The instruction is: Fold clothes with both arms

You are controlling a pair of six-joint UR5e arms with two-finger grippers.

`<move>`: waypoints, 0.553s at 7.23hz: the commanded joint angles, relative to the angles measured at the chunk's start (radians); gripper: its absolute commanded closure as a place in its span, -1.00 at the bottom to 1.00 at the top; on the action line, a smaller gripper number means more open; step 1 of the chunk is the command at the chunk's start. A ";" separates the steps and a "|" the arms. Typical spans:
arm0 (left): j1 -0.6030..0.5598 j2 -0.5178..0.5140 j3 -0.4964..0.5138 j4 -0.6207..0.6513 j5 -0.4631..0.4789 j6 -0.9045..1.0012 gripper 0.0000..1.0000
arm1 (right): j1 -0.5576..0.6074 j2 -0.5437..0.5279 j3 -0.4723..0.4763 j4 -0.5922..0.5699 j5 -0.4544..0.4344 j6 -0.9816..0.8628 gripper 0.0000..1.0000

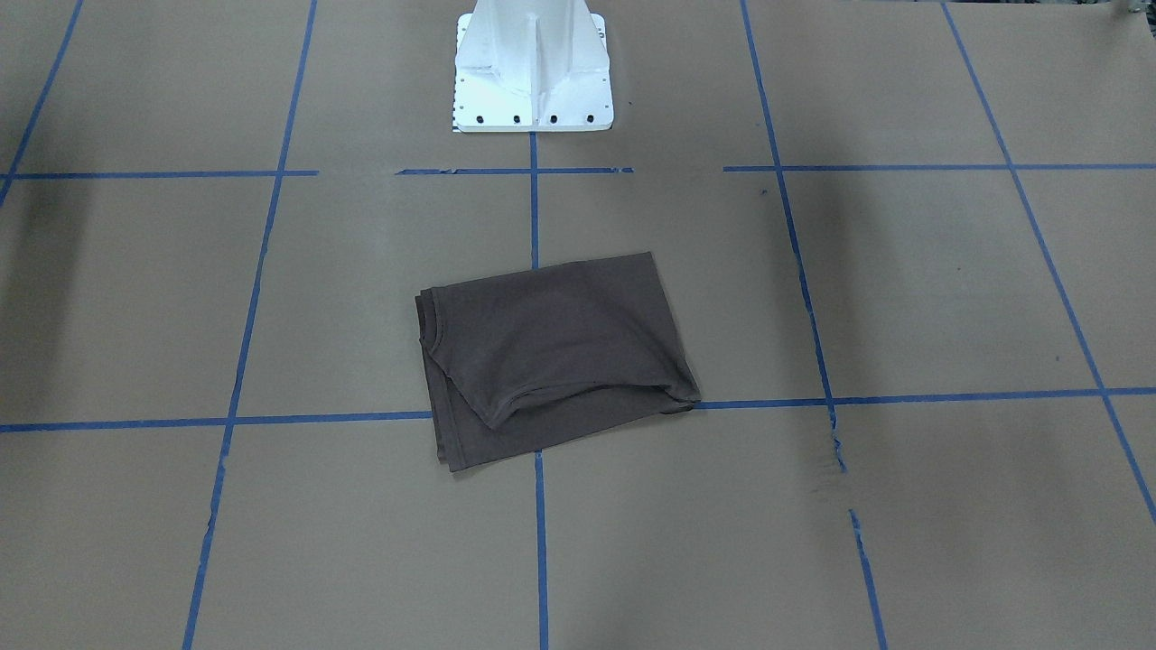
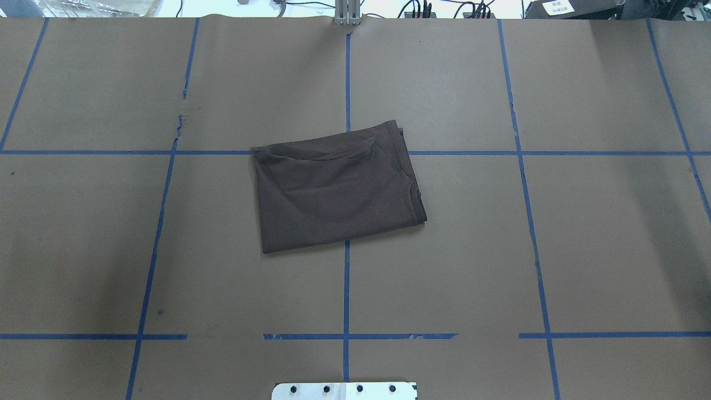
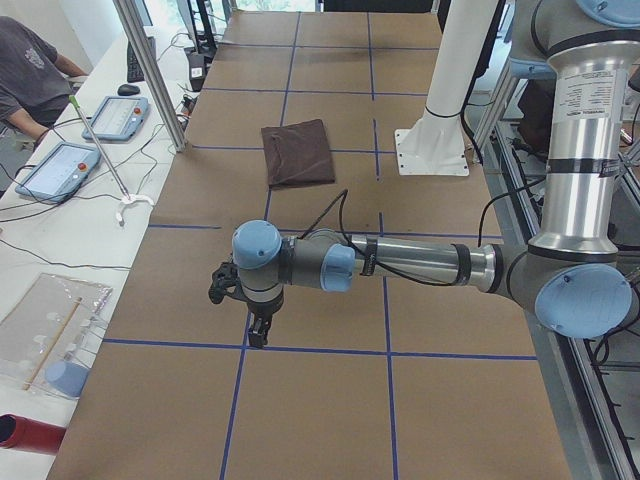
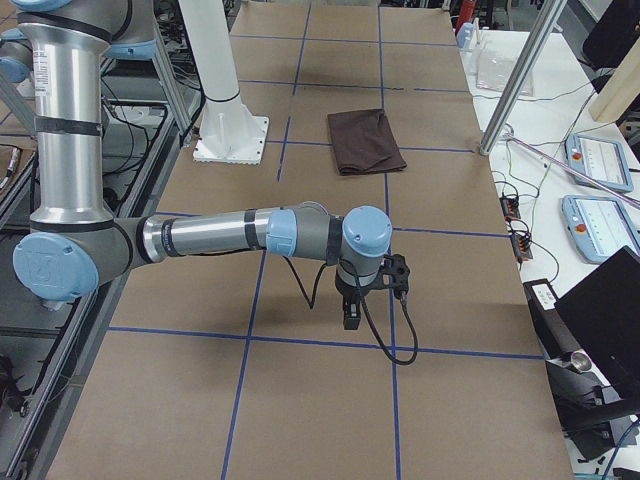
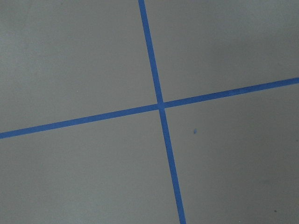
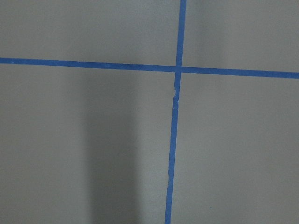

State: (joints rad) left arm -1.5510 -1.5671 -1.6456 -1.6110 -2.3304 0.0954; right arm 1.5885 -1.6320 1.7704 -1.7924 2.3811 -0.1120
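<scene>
The table (image 2: pixel 611 250) is covered with brown paper and divided by blue tape lines (image 2: pixel 346 289) into squares. Its middle squares are given to the cloth, probably so that both arms can reach it equally.

The left arm (image 3: pixel 420 262) is stretched low and almost level over the table end on the robot's left. The right arm (image 4: pixel 210 235) is held in the mirrored pose at the opposite end. Both are kept well apart from the cloth, and neither appears in the overhead view. This parking can be understood as a way to leave the work free for checking.

The T-shirt (image 2: pixel 333 191) lies flat as a compact rectangle in front of the white pedestal (image 1: pixel 533 72), across the middle tape line and a little turned against the grid. The collar (image 2: pixel 414 195) is seen at the edge on the robot's right. The upper layer is loose along the far side. The folding is judged to be done or nearly done.

The left gripper (image 3: pixel 258 330) is pointed straight down above a tape crossing, and the right gripper (image 4: pixel 351 312) likewise. Nothing is carried by either. It cannot be told whether their jaws are wide or narrow, since they show only in the side views and the wrist cameras show only paper and tape.
</scene>
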 commanded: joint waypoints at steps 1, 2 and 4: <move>0.000 0.001 0.001 -0.003 0.002 0.003 -1.00 | 0.001 -0.057 -0.026 0.054 -0.008 -0.002 -1.00; 0.002 0.001 0.000 -0.003 0.003 0.004 -1.00 | 0.001 -0.061 -0.023 0.068 -0.008 0.003 -1.00; 0.000 0.001 -0.005 -0.001 0.005 0.004 -1.00 | 0.002 -0.052 -0.022 0.079 -0.008 0.046 -1.00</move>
State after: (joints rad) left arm -1.5504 -1.5662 -1.6477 -1.6133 -2.3269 0.0994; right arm 1.5902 -1.6859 1.7472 -1.7245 2.3733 -0.0833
